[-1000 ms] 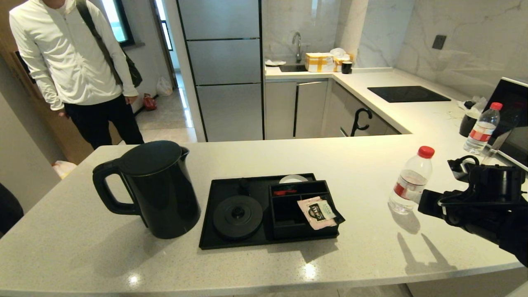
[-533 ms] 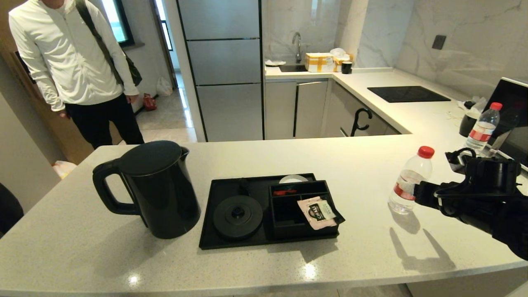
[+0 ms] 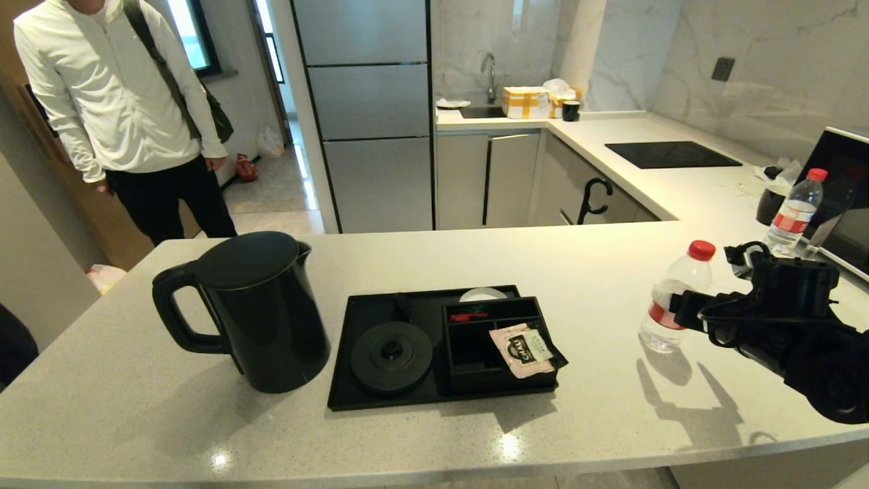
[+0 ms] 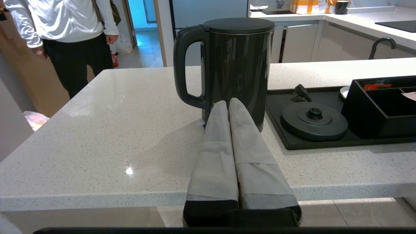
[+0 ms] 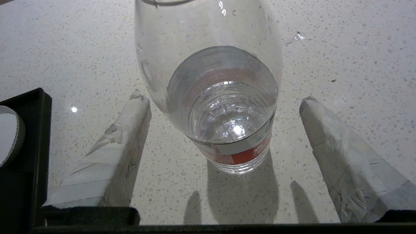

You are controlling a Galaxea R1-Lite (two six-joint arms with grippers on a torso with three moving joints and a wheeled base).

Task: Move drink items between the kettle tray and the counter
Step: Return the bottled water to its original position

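Observation:
The clear bottle with red cap and red label stands upright on the pale speckled counter, right of the black kettle tray. My right gripper is open at its lower body. In the right wrist view the bottle sits between the taped fingertips with a gap on each side. The black kettle stands on the counter just left of the tray, off the round base. My left gripper is shut and empty, pointing at the kettle from the counter's front edge.
A pink tea sachet lies over the tray's compartments, with a white round lid behind them. A second bottle and a dark appliance stand at the far right. A black hob is at the back. A person stands beyond the counter's left end.
My right gripper has moved left and a little up to the bottle, so its open fingers now stand on either side of it. Kettle, tray and bottle have not moved.

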